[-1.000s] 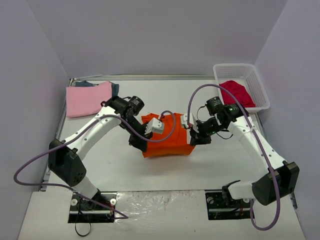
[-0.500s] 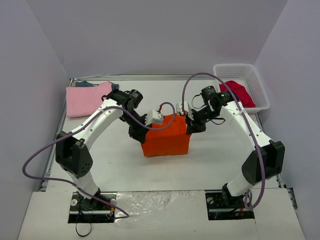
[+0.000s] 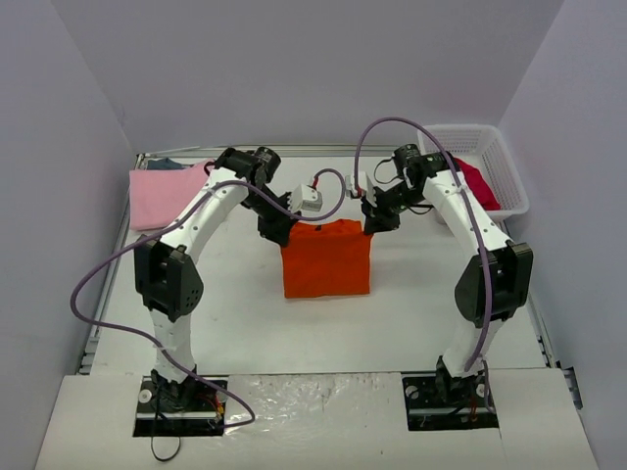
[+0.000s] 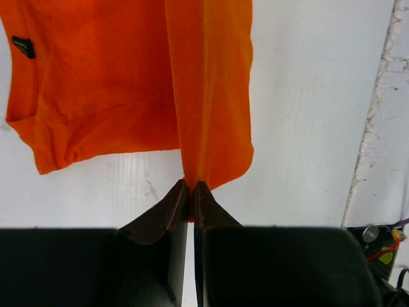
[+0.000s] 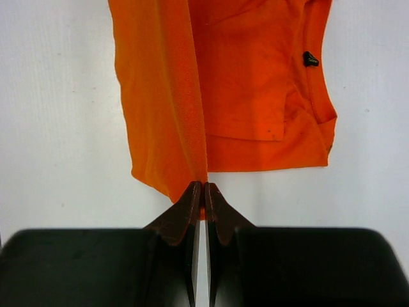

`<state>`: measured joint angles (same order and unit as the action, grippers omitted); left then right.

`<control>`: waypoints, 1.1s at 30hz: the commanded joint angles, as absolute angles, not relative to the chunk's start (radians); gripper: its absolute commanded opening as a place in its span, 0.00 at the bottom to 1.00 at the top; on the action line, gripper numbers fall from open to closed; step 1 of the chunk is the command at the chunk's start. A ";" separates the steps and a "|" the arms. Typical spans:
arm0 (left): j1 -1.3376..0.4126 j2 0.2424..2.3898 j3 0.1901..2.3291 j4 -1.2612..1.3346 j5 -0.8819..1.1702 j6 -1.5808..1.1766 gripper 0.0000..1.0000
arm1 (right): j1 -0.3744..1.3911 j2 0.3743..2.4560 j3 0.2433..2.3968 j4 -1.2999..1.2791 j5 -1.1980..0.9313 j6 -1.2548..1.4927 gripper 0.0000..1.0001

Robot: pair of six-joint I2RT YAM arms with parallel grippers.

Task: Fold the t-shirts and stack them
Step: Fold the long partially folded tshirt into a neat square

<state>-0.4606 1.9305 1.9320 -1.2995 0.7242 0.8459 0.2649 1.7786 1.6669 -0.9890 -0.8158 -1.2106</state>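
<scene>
Task status, judged from the present layout: roughly half complete. The light pink cloth t-shirt (image 3: 168,194) lies flat as a folded rectangle at the far left corner of the white surface (image 3: 421,313); it rests on the dark blue-grey cloth t-shirt (image 3: 226,173), of which only narrow edges show beneath it; these two are taken to be the started stack. The bright orange cloth t-shirt (image 3: 326,259) is the item in process; it hangs over the middle of the surface, suspended by its two upper corners. The left hand (image 3: 277,228) is pinched tight on the upper left corner of the orange cloth; the right hand (image 3: 372,222) is pinched tight on the upper right corner; both wrist views show the fabric running straight out from between closed fingertips. Whether the lower hem touches the surface cannot be determined. The crimson red cloth t-shirt (image 3: 474,182) lies crumpled in the white plastic lattice basket (image 3: 490,137) at the far right corner; it is not yet folded. Work outstanding: complete the orange fold, place it on the stack, then process the red item.
</scene>
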 commanded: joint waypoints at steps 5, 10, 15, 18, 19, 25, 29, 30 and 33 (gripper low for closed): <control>-0.407 2.035 2.108 -1.482 0.715 0.914 0.02 | 0.236 1.936 1.857 -1.031 -0.805 -1.239 0.00; -0.370 2.112 2.209 -1.499 0.722 0.919 0.02 | 0.233 2.055 1.977 -1.031 -0.818 -1.232 0.00; -0.347 2.170 2.261 -1.516 0.724 0.934 0.02 | 0.232 2.149 2.109 -1.029 -0.834 -1.213 0.00; -0.330 2.190 2.267 -1.511 0.733 0.940 0.02 | 0.232 2.204 2.161 -1.025 -0.851 -1.203 0.00; -0.327 2.194 2.267 -1.509 0.733 0.942 0.02 | 0.232 2.232 2.195 -1.020 -0.856 -1.200 0.00; -0.305 2.230 2.253 -1.470 0.729 0.939 0.02 | 0.235 2.324 2.318 -0.977 -0.876 -1.141 0.00; -0.296 2.244 2.224 -1.424 0.727 0.922 0.02 | 0.241 2.371 2.373 -0.934 -0.881 -1.098 0.00; -0.295 2.247 2.208 -1.411 0.721 0.919 0.02 | 0.245 2.384 2.382 -0.925 -0.881 -1.077 0.00; -0.287 2.255 2.183 -1.367 0.716 0.888 0.02 | 0.256 2.425 2.408 -0.859 -0.873 -1.040 0.00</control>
<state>-0.3084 2.2642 2.1937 -1.2934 0.7280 0.9035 0.2516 2.4001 2.3608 -0.9188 -0.8734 -1.0946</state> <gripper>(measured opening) 0.046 0.009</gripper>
